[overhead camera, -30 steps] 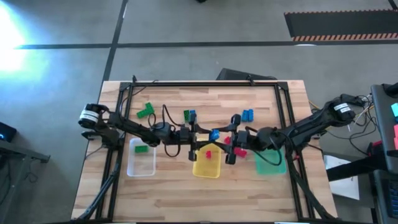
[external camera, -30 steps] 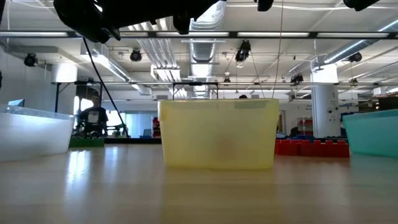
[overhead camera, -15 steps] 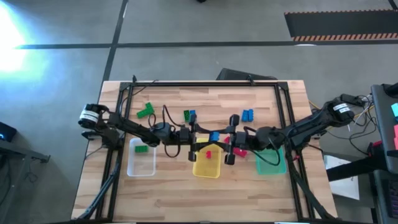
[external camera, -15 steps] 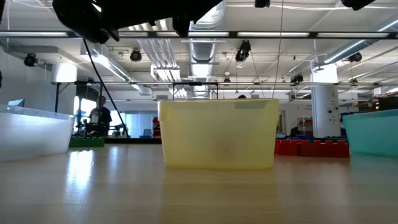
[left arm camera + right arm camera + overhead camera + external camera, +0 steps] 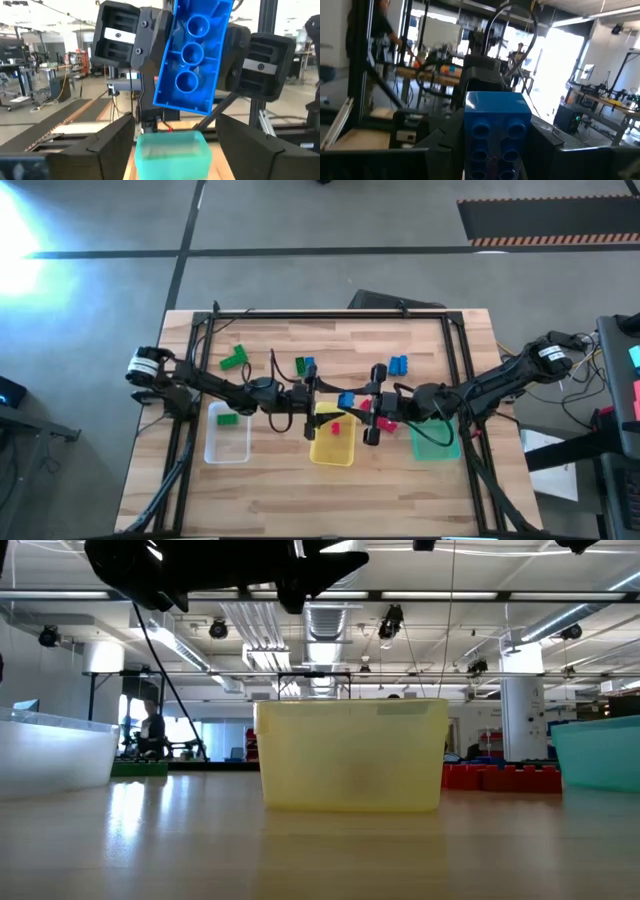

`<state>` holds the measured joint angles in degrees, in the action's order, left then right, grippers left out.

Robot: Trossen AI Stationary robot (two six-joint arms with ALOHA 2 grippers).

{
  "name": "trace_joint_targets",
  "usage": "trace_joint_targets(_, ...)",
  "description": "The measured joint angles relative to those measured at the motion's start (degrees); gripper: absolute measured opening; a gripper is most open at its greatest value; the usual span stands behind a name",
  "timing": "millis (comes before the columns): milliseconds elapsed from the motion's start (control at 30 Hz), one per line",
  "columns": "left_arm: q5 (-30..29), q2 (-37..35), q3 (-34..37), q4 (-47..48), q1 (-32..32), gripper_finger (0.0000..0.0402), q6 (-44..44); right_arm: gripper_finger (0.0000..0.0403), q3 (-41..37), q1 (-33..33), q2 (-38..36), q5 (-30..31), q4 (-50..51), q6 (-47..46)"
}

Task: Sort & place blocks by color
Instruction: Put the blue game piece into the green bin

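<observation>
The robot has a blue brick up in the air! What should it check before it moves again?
1. Right gripper is holding the blue block tight: ok.
2. Left gripper is open, its fingers spread wide: ok.
3. The blue block is straight: not ok, it looks tilted in the left wrist view.
4. The teal tray has room: ok.
5. The left gripper is clear of the blue block: cannot tell.

Wooden table (image 5: pixel 300 490), black frame (image 5: pixel 330 313) along its edges. Three trays in a row near the front: clear tray (image 5: pixel 228 435), yellow tray (image 5: pixel 333 442), teal tray (image 5: pixel 436 440). Striped floor mat (image 5: pixel 545 220) beyond the table. Person (image 5: pixel 153 730) in the room behind
</observation>
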<state>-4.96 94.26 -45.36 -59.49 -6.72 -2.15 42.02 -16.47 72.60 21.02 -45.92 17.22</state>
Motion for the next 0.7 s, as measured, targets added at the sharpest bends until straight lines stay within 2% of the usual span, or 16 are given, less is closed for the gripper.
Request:
trace_joint_targets(100,0.0,-2.4,0.4,6.3,0.7,0.0277,-0.7,0.0127,0.9,0.0,-1.9,0.4,7.3,-2.1)
trace_joint_targets(200,-0.4,-6.4,0.6,18.2,1.5,0.0281,-1.6,0.0127,2.4,0.0,-4.6,3.2,18.7,-6.5)
trace_joint_targets(333,-3.7,-11.6,0.7,33.8,2.4,0.0281,-1.7,0.0127,7.1,0.4,-8.2,4.6,44.1,-17.4)
trace_joint_targets(433,-7.3,-15.2,0.7,40.7,2.8,0.0281,-3.7,0.0127,12.2,0.7,-9.3,3.7,66.2,-27.5)
trace_joint_targets(567,-12.9,-18.7,0.7,43.0,2.9,0.0281,-6.5,0.0127,19.4,0.7,-7.6,-3.6,91.7,-41.7)
trace_joint_targets(700,-16.7,-21.2,0.7,42.9,2.9,0.0281,-7.8,0.0127,23.3,0.6,-5.3,-17.6,109.7,-49.6)
